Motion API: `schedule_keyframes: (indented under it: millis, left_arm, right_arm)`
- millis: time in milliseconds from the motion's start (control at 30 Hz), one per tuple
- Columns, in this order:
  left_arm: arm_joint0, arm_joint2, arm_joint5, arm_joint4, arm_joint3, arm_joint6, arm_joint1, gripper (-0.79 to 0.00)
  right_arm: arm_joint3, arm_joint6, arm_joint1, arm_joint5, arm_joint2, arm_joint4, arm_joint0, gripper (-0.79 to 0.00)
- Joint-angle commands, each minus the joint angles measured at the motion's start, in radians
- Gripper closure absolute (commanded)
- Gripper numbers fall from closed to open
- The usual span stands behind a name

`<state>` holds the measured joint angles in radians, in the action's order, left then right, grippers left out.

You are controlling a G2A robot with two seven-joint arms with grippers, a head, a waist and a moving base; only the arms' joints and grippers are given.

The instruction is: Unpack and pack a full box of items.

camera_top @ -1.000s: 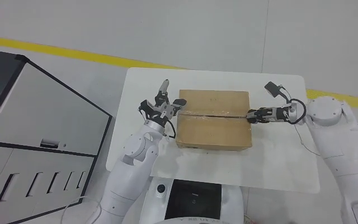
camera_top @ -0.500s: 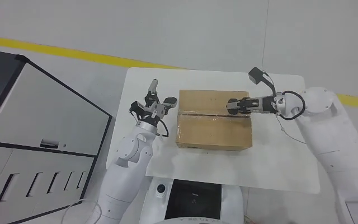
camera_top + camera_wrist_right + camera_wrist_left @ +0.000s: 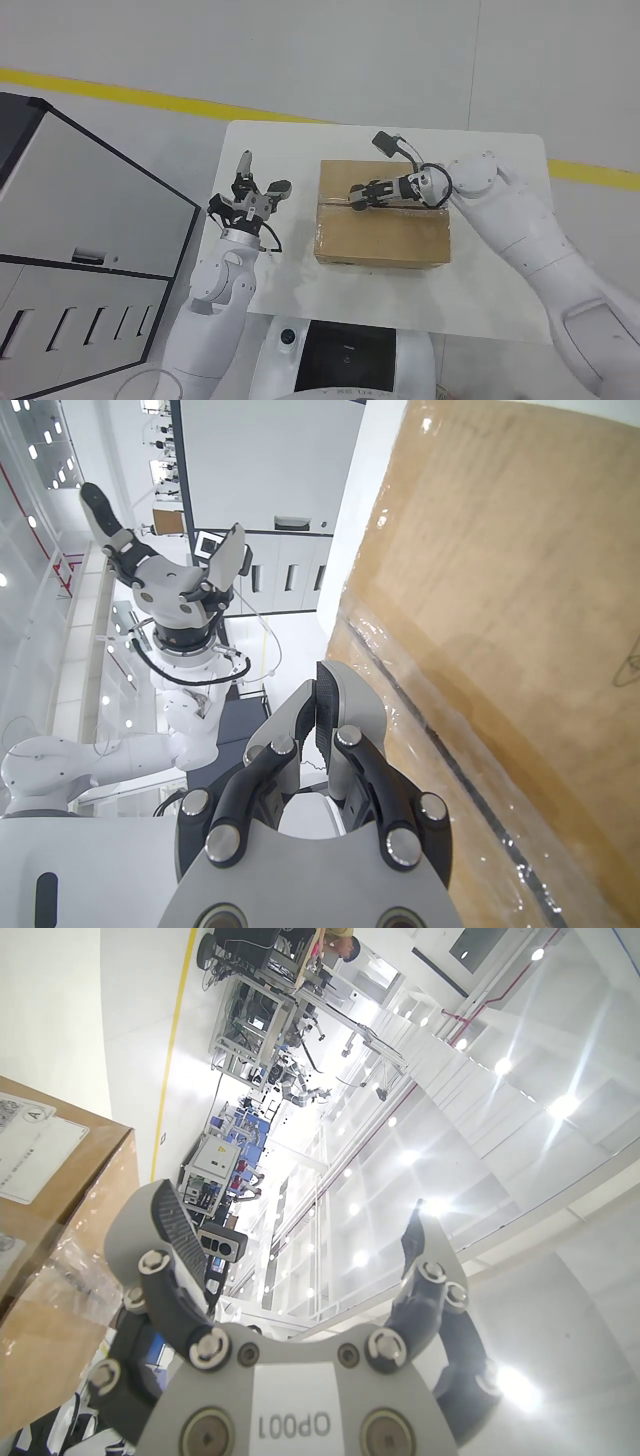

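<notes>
Top view: the shut box [image 3: 382,235] sits mid-frame on the table [image 3: 500,290]; the right gripper [image 3: 357,197] is just above its tape [image 3: 335,203] seam, the left gripper [image 3: 255,190] just left of the box. Left wrist view: jaws spread wide, empty; right wrist view: jaws pinched together on nothing, clear of the tape. Likely the opening step (slitting the seam); next, finish the seam, then lift the flaps.

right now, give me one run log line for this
box: closed, taped, on table | right gripper: shut, tip just above tape seam on top | left gripper: open, beside box, not touching
</notes>
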<state>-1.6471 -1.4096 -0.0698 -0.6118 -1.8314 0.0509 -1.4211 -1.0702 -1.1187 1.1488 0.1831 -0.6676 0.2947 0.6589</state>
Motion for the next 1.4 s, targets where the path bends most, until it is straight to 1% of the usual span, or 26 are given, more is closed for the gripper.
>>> schedule_keyframes:
  millis: [0,133,267,400,533,833,1067,1267,1367]
  left_arm:
    - [0.005,0.003,0.003,0.002,0.001,-0.002,0.000,-0.785]
    - [0.015,0.004,0.004,0.003,0.006,-0.001,0.000,-0.785]
    - [0.018,0.010,-0.003,-0.002,0.013,-0.007,-0.001,-0.785]
    - [0.023,0.024,-0.013,-0.003,0.022,-0.020,-0.004,-0.785]
    - [0.035,0.034,-0.017,0.000,0.033,-0.025,-0.005,-0.785]
    - [0.069,0.048,-0.001,-0.003,0.048,-0.006,-0.006,-0.785]
    - [0.099,0.078,0.000,0.009,0.060,-0.017,-0.010,-0.785]
    - [0.113,0.086,0.000,0.014,0.067,-0.023,-0.012,-0.785]
    - [0.125,0.057,-0.002,0.015,0.081,-0.038,-0.010,-0.785]
  right_arm:
    - [0.024,0.001,0.010,0.002,0.012,-0.005,-0.010,0.000]
    - [0.077,-0.007,0.028,0.004,0.037,-0.025,-0.027,0.000]
    - [0.111,-0.018,0.037,0.003,0.044,-0.044,-0.036,0.000]
    - [0.124,-0.033,0.034,0.002,0.033,-0.066,-0.039,0.000]
    - [0.113,-0.050,0.019,-0.002,0.004,-0.083,-0.030,0.000]
    - [0.025,-0.073,-0.037,-0.043,-0.089,-0.153,0.035,0.000]
    - [-0.054,-0.081,-0.089,-0.080,-0.190,-0.201,0.108,0.000]
    - [-0.106,-0.070,-0.142,-0.102,-0.332,-0.220,0.172,0.000]
    - [-0.112,-0.079,-0.172,-0.104,-0.448,-0.154,0.208,0.000]
